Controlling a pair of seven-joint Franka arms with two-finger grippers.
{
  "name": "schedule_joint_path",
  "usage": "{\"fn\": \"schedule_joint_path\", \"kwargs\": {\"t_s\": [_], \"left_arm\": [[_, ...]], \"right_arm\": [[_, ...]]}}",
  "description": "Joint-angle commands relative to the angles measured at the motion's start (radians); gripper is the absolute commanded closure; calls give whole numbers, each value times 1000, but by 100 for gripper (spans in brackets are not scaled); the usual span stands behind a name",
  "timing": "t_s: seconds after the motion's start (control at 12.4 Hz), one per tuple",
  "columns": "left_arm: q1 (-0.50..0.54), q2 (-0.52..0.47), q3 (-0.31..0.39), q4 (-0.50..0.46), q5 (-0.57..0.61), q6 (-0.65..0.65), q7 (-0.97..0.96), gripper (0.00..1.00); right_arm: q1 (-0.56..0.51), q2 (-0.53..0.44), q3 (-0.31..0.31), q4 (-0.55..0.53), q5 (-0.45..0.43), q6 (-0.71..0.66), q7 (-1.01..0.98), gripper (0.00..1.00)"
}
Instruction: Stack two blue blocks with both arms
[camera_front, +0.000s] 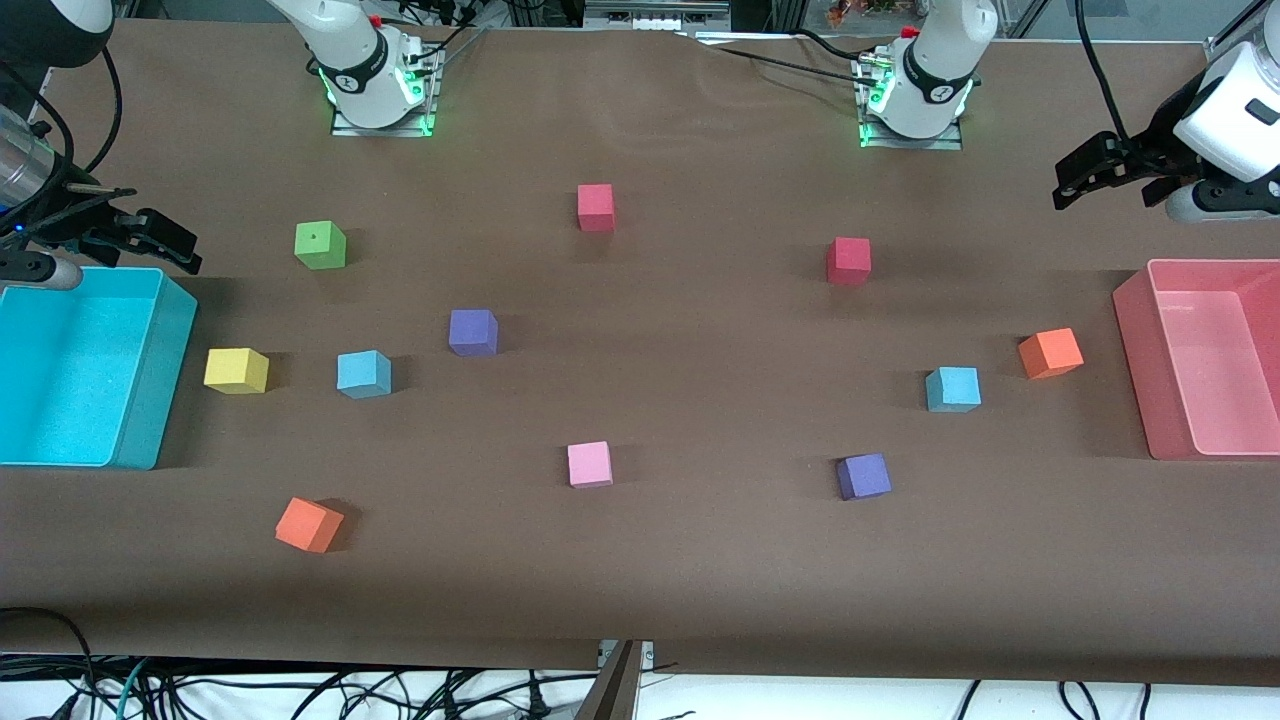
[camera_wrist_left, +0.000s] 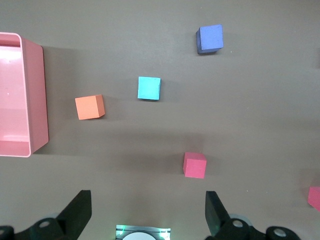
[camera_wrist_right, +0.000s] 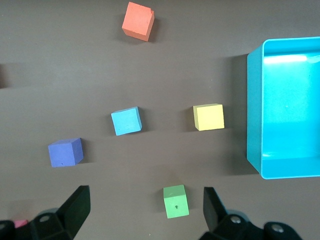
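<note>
Table (camera_front: 700, 560) carried 2 bins: cyan bin (camera_front: 150, 400) at the right arm's end, pink bin (camera_front: 1140, 370) at the left arm's end. Right claw (camera_wrist_right: 145, 210) hung spread and empty above the cyan bin's corner; left claw (camera_wrist_left: 149, 212) hung spread and empty above the pink bin's corner. 2 blue blocks sat well apart: blue block 1 (camera_front: 364, 374) near the cyan bin beside a yellow cube (camera_front: 236, 370), blue block 2 (camera_front: 952, 389) near the pink bin beside an orange cube (camera_front: 1050, 353).
</note>
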Motion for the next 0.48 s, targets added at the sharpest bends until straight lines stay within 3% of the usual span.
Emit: {"fn": "schedule_joint_path", "kwargs": {"t_s": [0.0, 0.4], "left_arm": [[4, 2, -7, 1, 28, -12, 4, 0], [-3, -41, -6, -57, 19, 22, 4, 0]], "right_arm": [[-10, -33, 10, -25, -8, -1, -14, 0], [-10, -33, 13, -33, -3, -4, -6, 0]]}}
